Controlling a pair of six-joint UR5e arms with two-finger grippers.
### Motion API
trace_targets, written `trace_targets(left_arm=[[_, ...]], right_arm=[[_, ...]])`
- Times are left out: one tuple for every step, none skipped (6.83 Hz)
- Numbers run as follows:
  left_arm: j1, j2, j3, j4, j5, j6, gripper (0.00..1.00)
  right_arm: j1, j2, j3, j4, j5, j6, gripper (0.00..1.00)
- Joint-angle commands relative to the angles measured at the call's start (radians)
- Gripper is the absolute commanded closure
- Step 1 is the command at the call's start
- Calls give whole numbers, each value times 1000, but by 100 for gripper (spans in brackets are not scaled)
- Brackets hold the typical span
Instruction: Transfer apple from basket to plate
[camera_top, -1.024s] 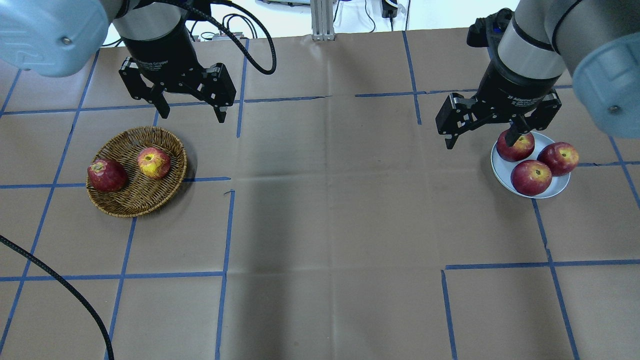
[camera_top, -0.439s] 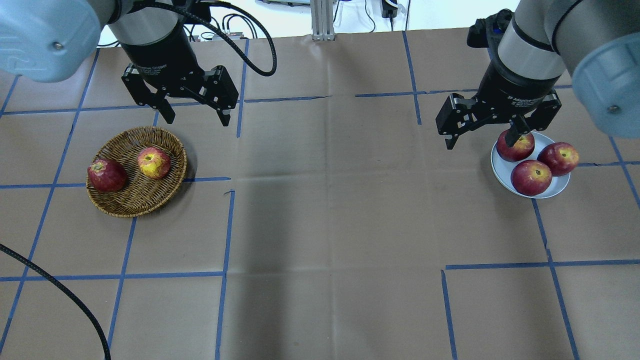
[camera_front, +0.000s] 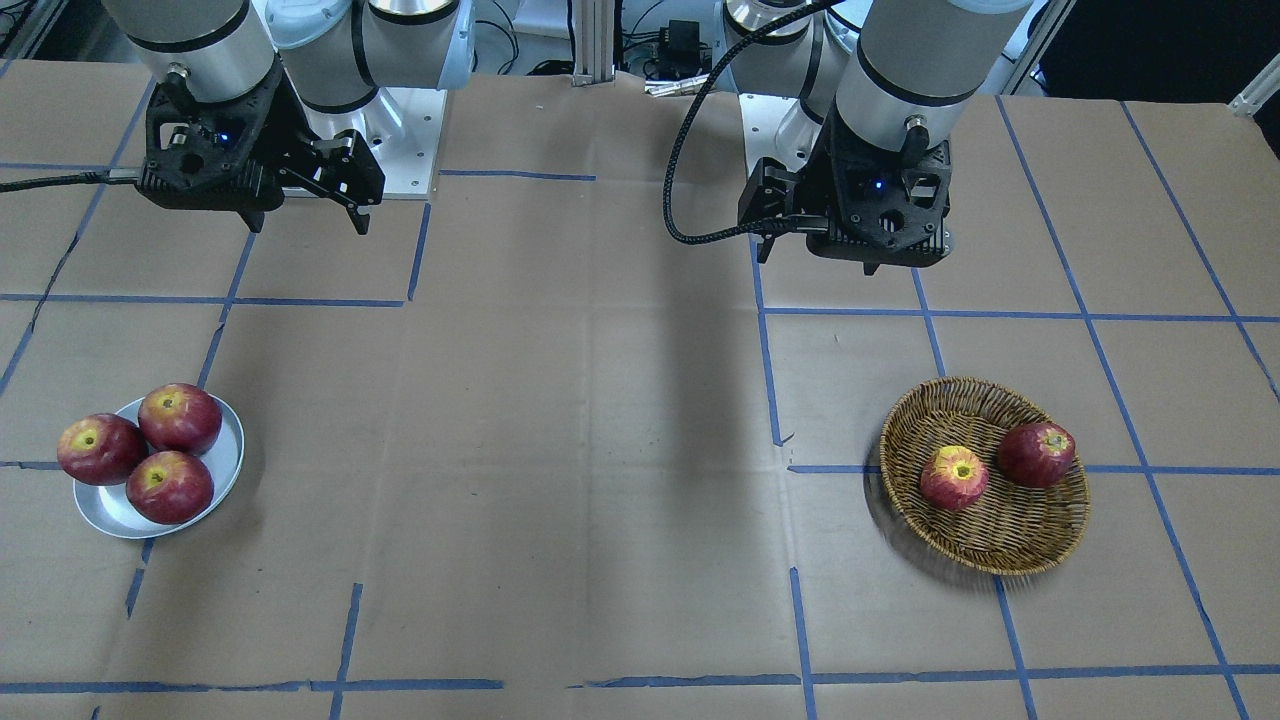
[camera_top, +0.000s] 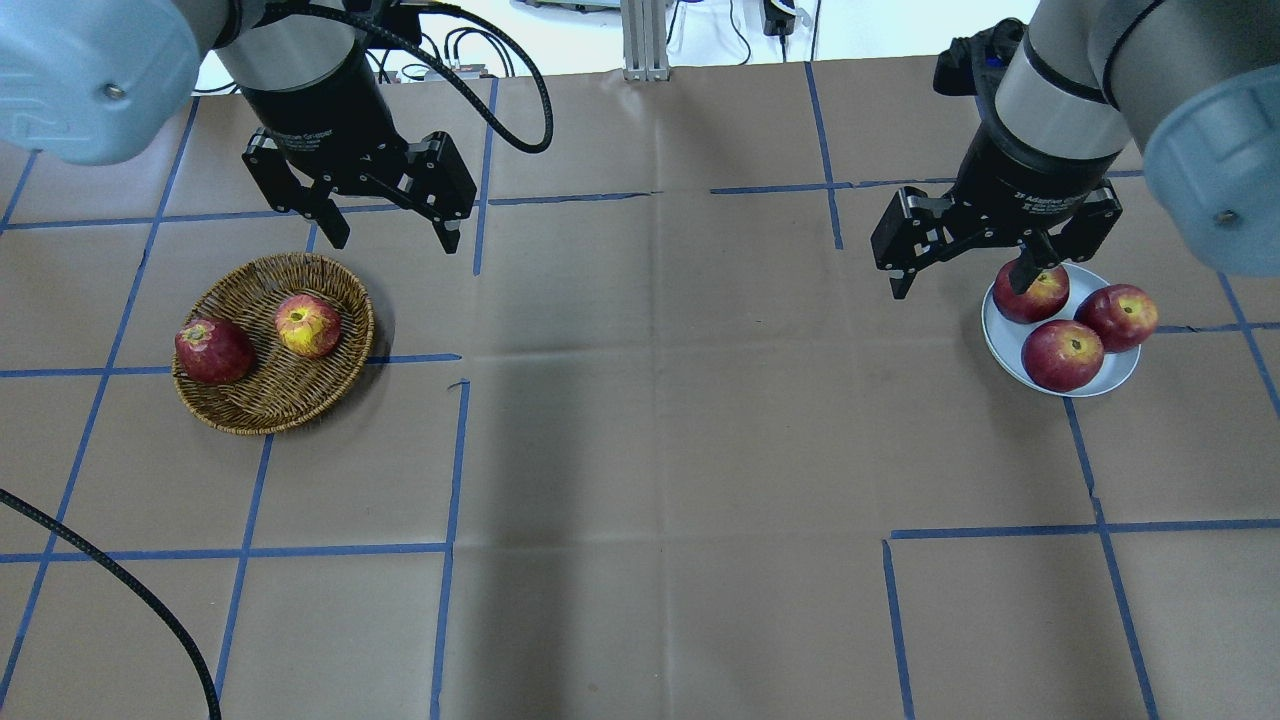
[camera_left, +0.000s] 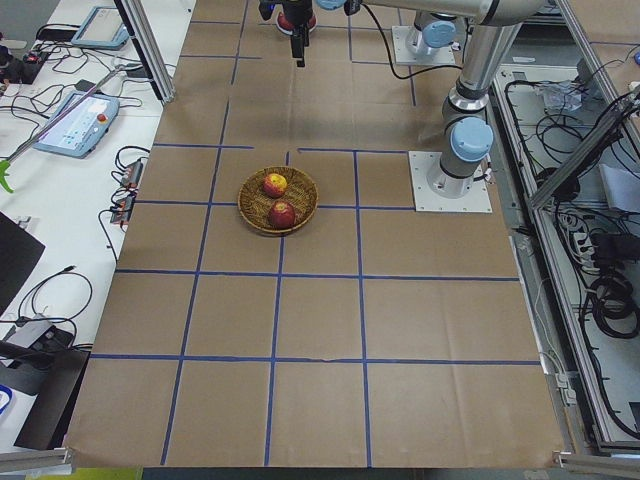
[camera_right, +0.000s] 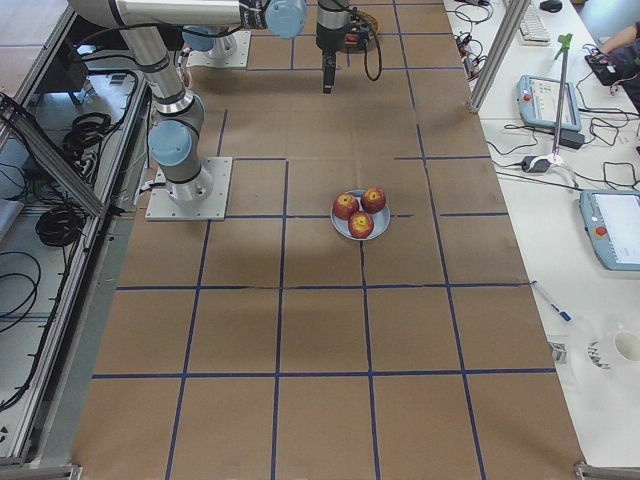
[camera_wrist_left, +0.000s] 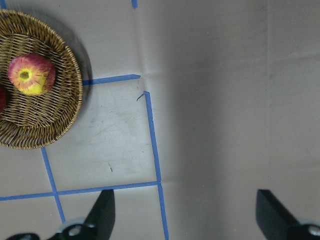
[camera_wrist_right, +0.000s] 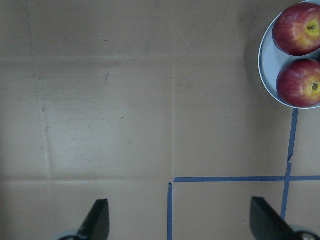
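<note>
Three red apples (camera_right: 361, 224) on plate (camera_right: 339, 228)

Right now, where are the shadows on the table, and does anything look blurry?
Overhead view: a dim band runs down the middle of the table, and the basket throws a dark shadow toward the view's right. Left wrist view: the right half is dimmer, and the left gripper shows only soft dark fingertips at the bottom edge. Exterior left view: sharp, but the apples look tiny.

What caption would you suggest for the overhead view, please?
Left claw and right claw open; streaked apple in basket, three red apples on plate.
</note>
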Motion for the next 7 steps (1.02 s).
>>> trace_targets(left_arm=[[0, 6, -2, -4, 6, 3, 1], [0, 8, 0, -4, 6, 9, 1], [-1, -4, -8, -15, 13, 11, 1], [-3, 2, -18, -17, 18, 6, 1], [0, 3, 9, -14, 20, 5, 1], [2, -1, 17, -14, 21, 8, 1], [5, -26, 15, -14, 23, 8, 1]], right_arm=[[1, 0, 0, 0, 0, 1, 0], [1, 0, 0, 0, 0, 0, 0], [0, 0, 0, 0, 0, 0, 0], [0, 0, 0, 0, 0, 1, 0], [1, 0, 2, 0, 0, 1, 0], [0, 0, 11, 0, 0, 1, 0], [0, -1, 26, -3, 0, 1, 0]])
